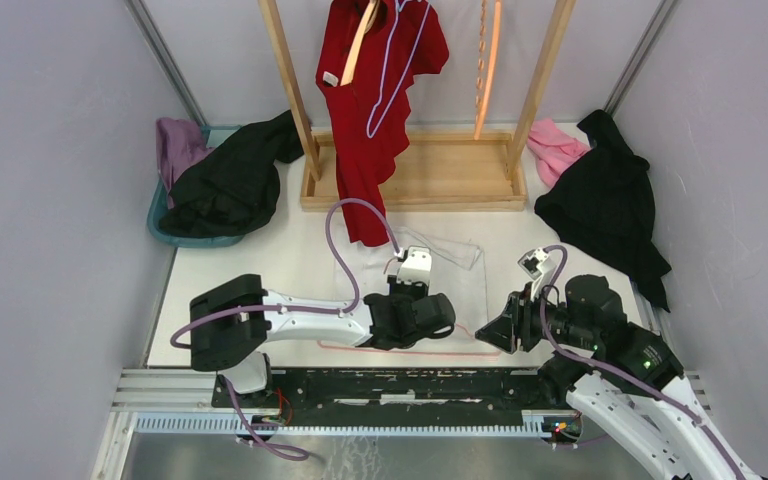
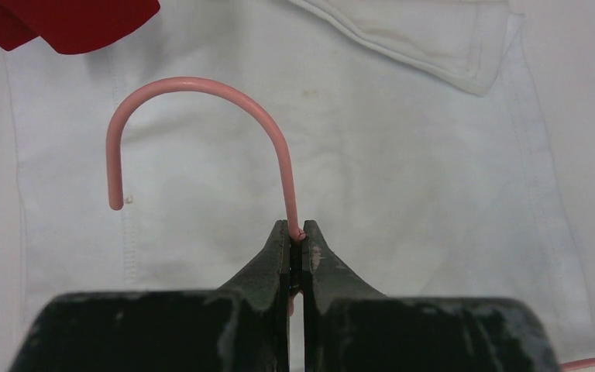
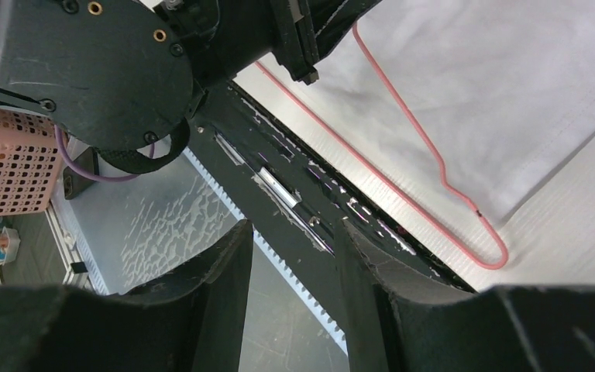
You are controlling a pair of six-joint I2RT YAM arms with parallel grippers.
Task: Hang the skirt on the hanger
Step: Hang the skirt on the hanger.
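Top external view: both arms reach low over a white table, with a white skirt [image 2: 403, 178] spread flat between them, hard to tell from the tabletop. A thin pink wire hanger [image 1: 390, 349] lies on the skirt near the table's front edge. The left wrist view shows the left gripper [image 2: 296, 232] clamped tight on the hanger's neck just below the hook, which curves away over the cloth. The right gripper [image 3: 293, 236] hangs near the hanger's far end with its jaws partly apart and nothing between them. In its wrist view that end of the wire sits just past the skirt's edge. The step in hand appears to be getting the skirt onto the hanger. To do it well, the left grip should hold firm so the wire cannot twist. The right jaws should come down on the skirt's edge beside the wire, pinching cloth only, and draw it over the hanger arm without dragging the whole skirt.
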